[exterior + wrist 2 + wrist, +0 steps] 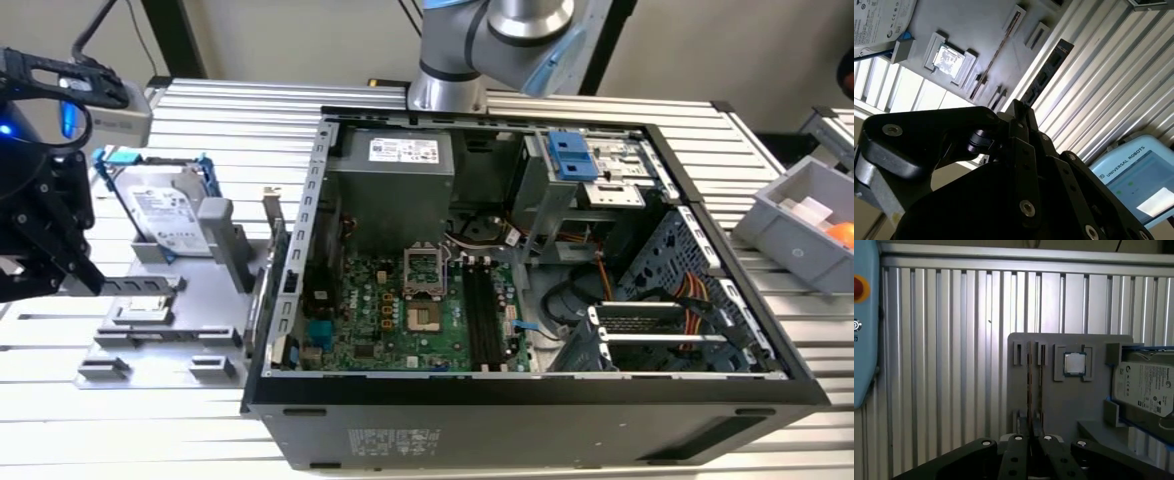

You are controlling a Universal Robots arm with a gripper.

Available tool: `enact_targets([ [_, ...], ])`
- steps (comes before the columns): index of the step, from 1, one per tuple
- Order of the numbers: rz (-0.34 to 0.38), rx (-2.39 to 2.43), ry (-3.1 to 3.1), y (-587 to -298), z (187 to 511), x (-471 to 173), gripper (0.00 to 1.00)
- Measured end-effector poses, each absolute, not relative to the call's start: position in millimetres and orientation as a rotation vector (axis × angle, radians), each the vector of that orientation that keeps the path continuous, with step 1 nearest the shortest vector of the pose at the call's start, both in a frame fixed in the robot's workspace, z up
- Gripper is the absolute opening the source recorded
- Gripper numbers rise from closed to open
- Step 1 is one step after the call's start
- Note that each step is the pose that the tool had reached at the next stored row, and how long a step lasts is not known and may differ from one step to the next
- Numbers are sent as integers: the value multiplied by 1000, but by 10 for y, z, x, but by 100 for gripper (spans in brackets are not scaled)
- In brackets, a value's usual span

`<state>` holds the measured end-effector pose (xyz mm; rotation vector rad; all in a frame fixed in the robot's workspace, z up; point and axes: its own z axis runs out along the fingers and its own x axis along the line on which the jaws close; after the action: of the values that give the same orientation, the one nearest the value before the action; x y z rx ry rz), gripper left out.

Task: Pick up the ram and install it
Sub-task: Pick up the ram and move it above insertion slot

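Note:
One ram (1029,385) is a long thin stick standing on its edge in a slot of the grey fixture (1089,410), beside the square silver chip (1074,363). In the second wrist view this ram (998,52) runs slantwise across the same fixture (979,25). My black gripper (1032,432) holds another ram by its end, apart from the one in the fixture. Its fingers (1019,112) are closed on the end of that held ram. In the exterior view the gripper (67,275) hangs at the far left, over the fixture (200,330).
The open computer case (534,395) fills the middle, with black motherboard slots (483,320) beside the processor socket (424,268). A silver hard drive in a blue frame (167,215) stands on the fixture. A grey bin (807,225) sits at the exterior view's right. A pale blue pendant (865,340) lies on the ribbed table.

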<state>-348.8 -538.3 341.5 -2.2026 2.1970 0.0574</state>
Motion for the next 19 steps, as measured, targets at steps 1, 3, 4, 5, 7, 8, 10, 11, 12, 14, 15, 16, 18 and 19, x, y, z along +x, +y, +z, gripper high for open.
enact_targets([
  [1,57,-2203,2197,-5383,3421,-3488,0],
  [3,57,-2203,2197,-5383,3434,-3488,0],
  [4,57,-2203,2197,-5383,3439,-3488,0],
  [5,57,-2202,2197,-5383,3444,-3488,0],
  [7,57,-2203,2197,-5383,3456,-3488,0],
  [8,57,-2203,2197,-5383,3461,-3488,0],
  [10,57,-2203,2197,-5383,3471,-3488,0],
  [11,57,-2203,2197,-5383,3475,-3488,0],
  [12,57,-2203,2197,-5383,3481,-3488,0],
  [14,57,-2203,2197,-5383,3493,-3488,0],
  [15,57,-2203,2197,-5383,3499,-3488,0],
  [16,57,-2203,2197,-5383,3506,-3488,0],
  [18,57,-2203,2197,-5383,3524,-3488,0],
  [19,57,-2203,2197,-5383,3532,-3488,0],
])
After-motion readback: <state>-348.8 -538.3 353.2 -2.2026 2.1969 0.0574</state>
